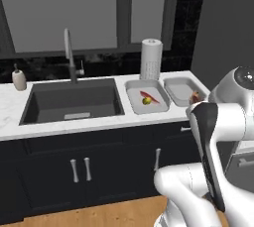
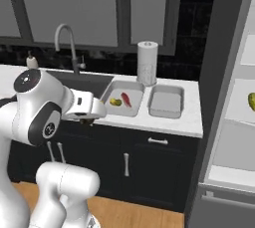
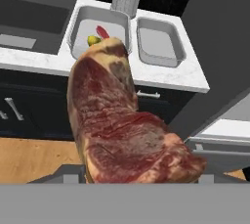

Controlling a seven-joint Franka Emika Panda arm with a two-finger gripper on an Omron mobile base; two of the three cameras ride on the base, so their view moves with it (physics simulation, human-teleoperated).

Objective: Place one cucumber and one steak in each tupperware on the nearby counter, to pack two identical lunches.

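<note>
Steak (image 3: 122, 125) in jaws | long axis toward tupperware (image 3: 168, 54)

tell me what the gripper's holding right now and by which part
The gripper holds the darker brown-red steak, which rises large in front of the hand camera. It seems gripped at its lower end, though the fingertips are hidden behind the meat.

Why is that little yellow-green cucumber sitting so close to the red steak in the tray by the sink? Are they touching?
Cannot tell. In the right base view the cucumber and red steak seem narrowly apart in the tray; in the left base view they look joined.
</note>
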